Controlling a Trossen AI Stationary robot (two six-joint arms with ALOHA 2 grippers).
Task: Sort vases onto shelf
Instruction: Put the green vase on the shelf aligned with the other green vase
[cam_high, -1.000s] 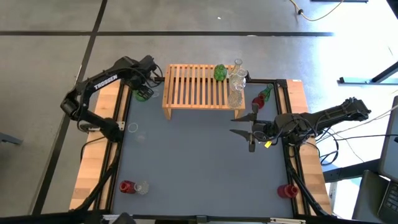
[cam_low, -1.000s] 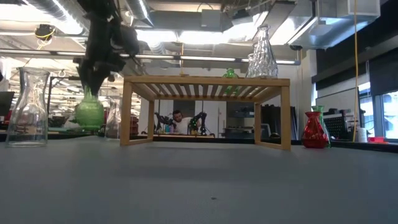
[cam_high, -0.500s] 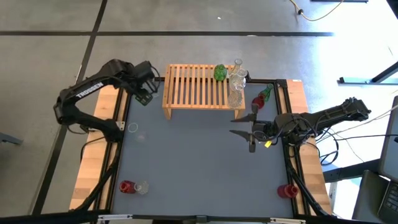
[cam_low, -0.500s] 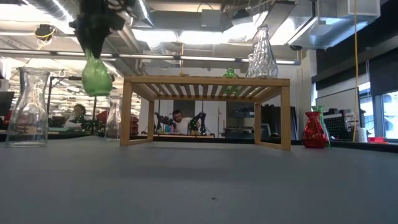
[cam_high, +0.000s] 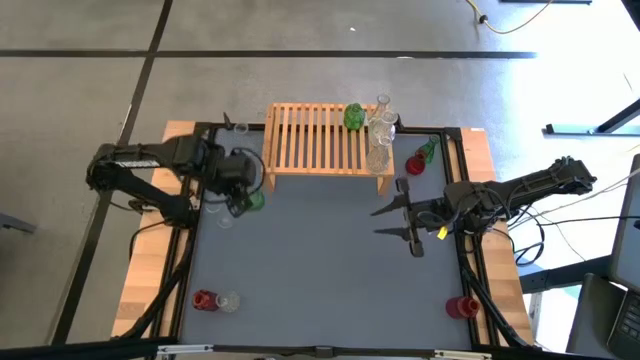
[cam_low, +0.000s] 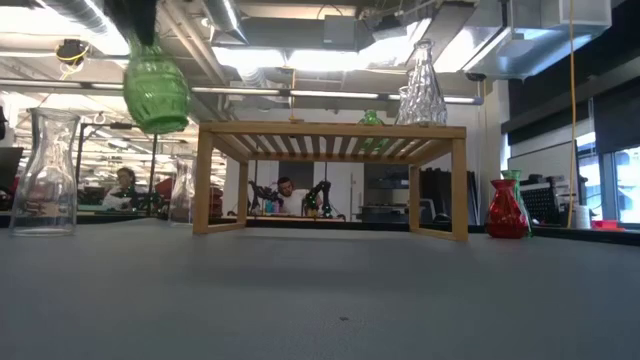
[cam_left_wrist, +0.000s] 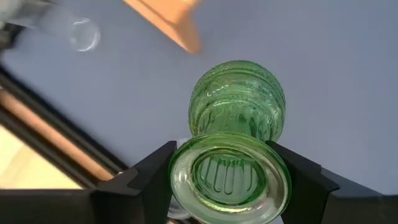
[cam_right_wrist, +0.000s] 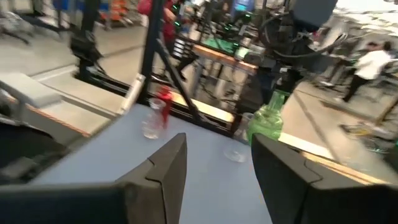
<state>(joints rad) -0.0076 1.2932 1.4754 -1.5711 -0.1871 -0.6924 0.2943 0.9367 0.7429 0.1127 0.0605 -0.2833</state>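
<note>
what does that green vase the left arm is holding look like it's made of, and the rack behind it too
The green vase, shut in the left gripper, looks like tinted glass: it is see-through, glossy and ribbed, with light showing through its base. Moulded plastic can't be ruled out. The rack looks like light unpainted wood: pale tan slats and legs with a matte surface.

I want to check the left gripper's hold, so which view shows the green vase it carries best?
The left wrist view: the green vase fills it, clamped between the left gripper fingers. The low view shows it hanging in the air; the high view, mostly hidden under the arm; the right wrist view, small and blurred.
</note>
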